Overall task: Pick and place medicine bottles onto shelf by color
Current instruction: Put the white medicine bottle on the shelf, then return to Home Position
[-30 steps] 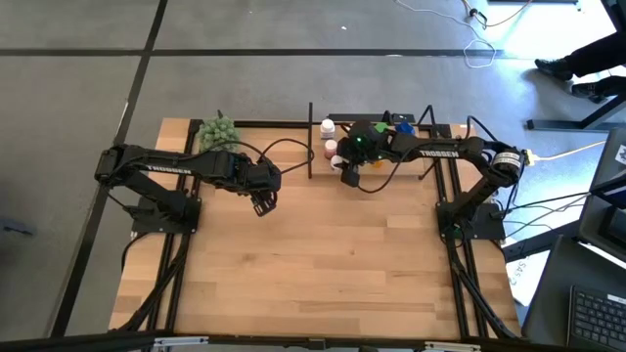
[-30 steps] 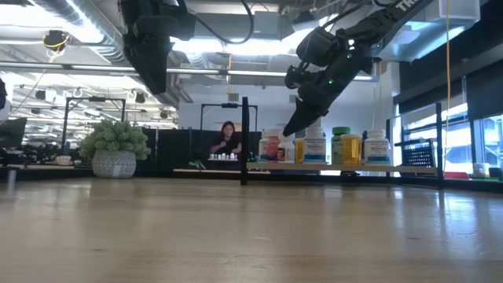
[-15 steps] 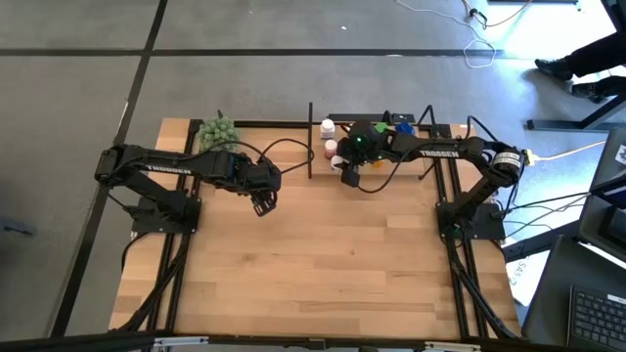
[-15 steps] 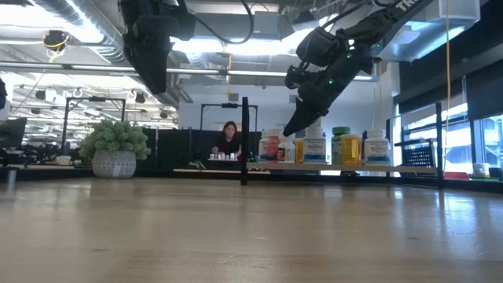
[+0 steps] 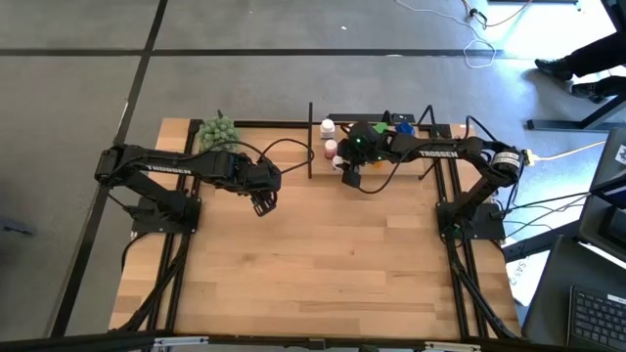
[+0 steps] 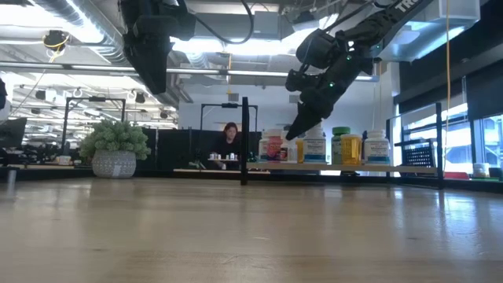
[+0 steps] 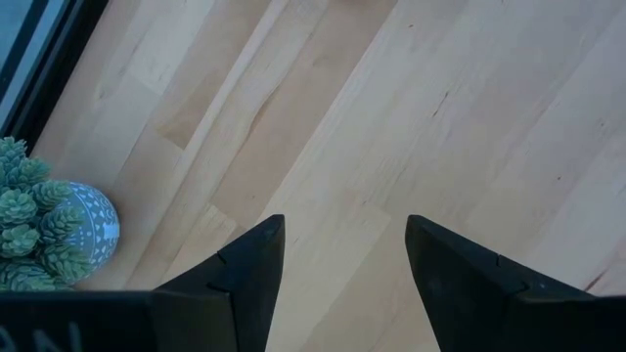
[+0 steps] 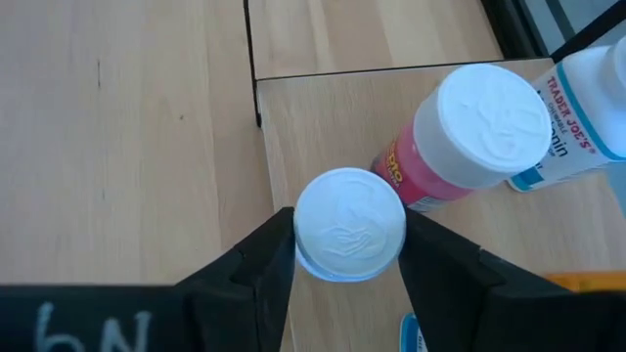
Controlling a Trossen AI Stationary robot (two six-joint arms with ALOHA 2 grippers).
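My right gripper (image 8: 349, 256) is over the left end of the shelf (image 8: 323, 108), shut on a small white-capped bottle (image 8: 349, 225); the cap hides the bottle's body. A pink-red bottle (image 8: 469, 137) and a white bottle with a blue label (image 8: 587, 108) stand upright on the shelf board just beyond it. In the low view several bottles (image 6: 340, 146) stand in a row on the shelf (image 6: 354, 167), with my right gripper (image 6: 291, 135) above its left part. My left gripper (image 5: 262, 203) hangs open and empty over the bare table. My right gripper pinches the bottle's white cap (image 8: 303, 230) between its two fingers, one on each side. The fingers come from above, pointing steeply down. The bottle stands upright under them. I cannot tell whether its base is on the shelf board.
A green plant in a patterned pot (image 5: 217, 132) stands at the table's far left, near my left gripper. Black posts (image 6: 244, 141) edge the shelf. A person sits far off in the room behind (image 6: 229, 140). The wide near part of the table (image 5: 323, 274) is bare wood.
My right gripper has hardly moved, with the bottle still in its fingers.
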